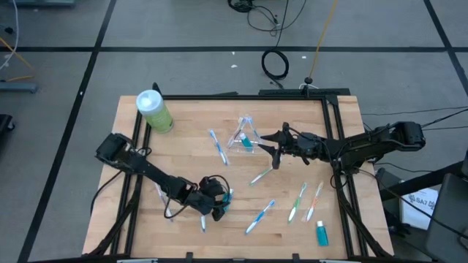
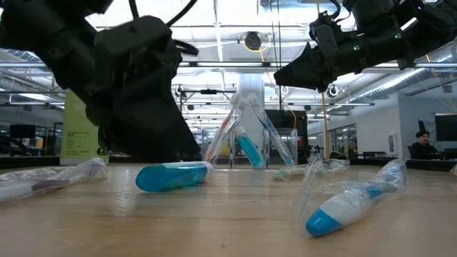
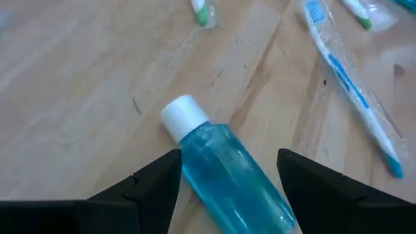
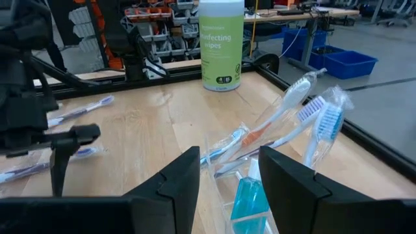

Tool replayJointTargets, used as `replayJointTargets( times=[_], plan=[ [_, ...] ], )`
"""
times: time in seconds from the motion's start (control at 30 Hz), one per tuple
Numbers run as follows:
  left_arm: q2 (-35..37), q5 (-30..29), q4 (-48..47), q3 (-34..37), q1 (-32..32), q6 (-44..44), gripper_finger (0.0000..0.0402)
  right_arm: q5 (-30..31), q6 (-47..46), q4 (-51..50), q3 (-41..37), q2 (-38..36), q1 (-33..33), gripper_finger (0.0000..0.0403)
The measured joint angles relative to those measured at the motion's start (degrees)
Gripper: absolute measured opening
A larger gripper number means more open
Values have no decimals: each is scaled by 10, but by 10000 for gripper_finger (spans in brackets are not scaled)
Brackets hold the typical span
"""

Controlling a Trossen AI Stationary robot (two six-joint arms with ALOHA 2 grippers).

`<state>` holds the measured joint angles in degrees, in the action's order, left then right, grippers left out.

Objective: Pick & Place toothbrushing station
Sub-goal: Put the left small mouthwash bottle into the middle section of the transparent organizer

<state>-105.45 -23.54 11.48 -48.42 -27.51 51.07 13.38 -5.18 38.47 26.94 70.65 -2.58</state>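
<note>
Left gripper (image 3: 227,179) stood with fingers apart astride a small teal white-capped tube (image 3: 221,166) lying flat on the wooden table (image 1: 190,157). Right gripper (image 4: 227,172), fingers apart, faced the clear plastic cup (image 1: 245,139) holding toothbrushes.

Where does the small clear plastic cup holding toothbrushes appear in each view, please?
High view: the small clear plastic cup is at table centre.
Low view: centre background.
Left wrist view: not in it.
Right wrist view: lower right, just ahead of the right gripper's jaws.
Shared landmark: the large green white-lidded canister.
</note>
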Motion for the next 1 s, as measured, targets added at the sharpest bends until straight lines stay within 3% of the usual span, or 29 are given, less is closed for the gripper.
replayJointTargets(
  times=[0.33, 0.53, 0.63, 0.83, 1.0],
  plan=[
    [-46, -6, 12, -2, 0, -55, 268, -14, 2, 3, 0, 0, 0, 153],
    [-46, -4, 9, -2, 3, -104, 264, -231, -2, 3, 0, -13, 0, 153],
    [-47, -4, 5, -2, 5, -108, 246, -300, -36, -9, 0, -32, 2, 153],
    [-47, -7, -9, -1, 6, -111, 192, -312, -66, -87, -25, -53, 18, 153],
    [-46, -4, -19, -2, 15, -115, 156, -315, -83, -92, -59, -50, 38, 153]
  ],
)
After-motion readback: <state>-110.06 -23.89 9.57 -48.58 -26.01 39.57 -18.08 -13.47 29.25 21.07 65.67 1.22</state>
